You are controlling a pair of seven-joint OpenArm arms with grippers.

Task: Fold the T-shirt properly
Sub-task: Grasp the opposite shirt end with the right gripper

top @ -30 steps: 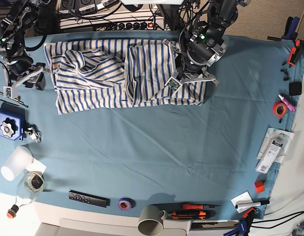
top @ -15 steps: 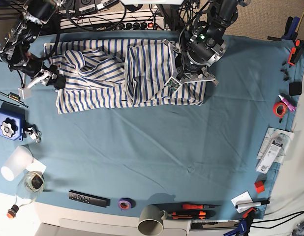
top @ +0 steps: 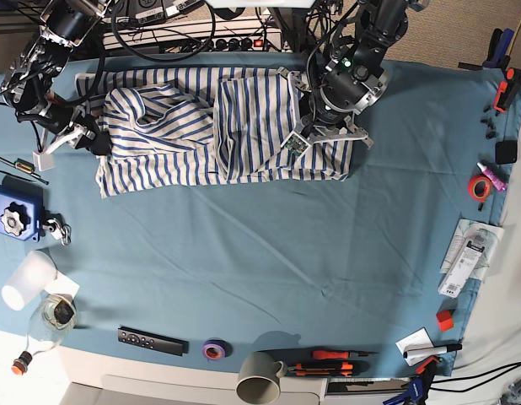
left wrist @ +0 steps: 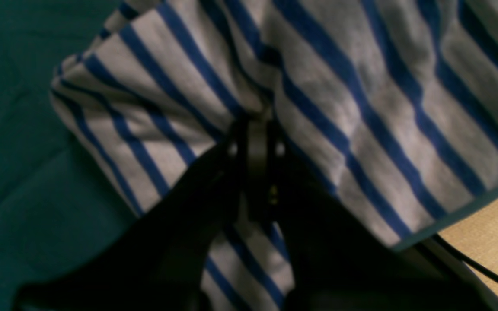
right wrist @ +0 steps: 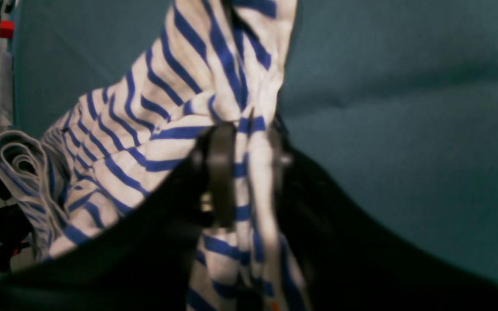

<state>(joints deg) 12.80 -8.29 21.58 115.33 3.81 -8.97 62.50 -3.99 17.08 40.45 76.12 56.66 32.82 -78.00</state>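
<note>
The white T-shirt (top: 185,135) with blue stripes lies bunched across the far part of the teal cloth (top: 286,253). My left gripper (top: 328,126) is down on the shirt's right end. In the left wrist view its fingers (left wrist: 255,147) are pinched together on a fold of the T-shirt (left wrist: 361,95). My right gripper (top: 96,139) is at the shirt's left edge. The right wrist view has a gathered fold of the T-shirt (right wrist: 180,108) running between the closing fingers (right wrist: 221,172), lifted a little off the cloth.
Along the near edge lie a remote (top: 151,340), a purple tape roll (top: 213,348), a grey mug (top: 259,378) and orange-handled tools (top: 328,363). A blue device (top: 14,213), a white cup (top: 24,280) and a bottle (top: 50,316) stand at the left. Red tape (top: 478,187) and a packet (top: 469,253) lie at the right.
My right arm came in from the table's left edge to the shirt's left edge and is closing on the fabric. The left arm has stayed put.
</note>
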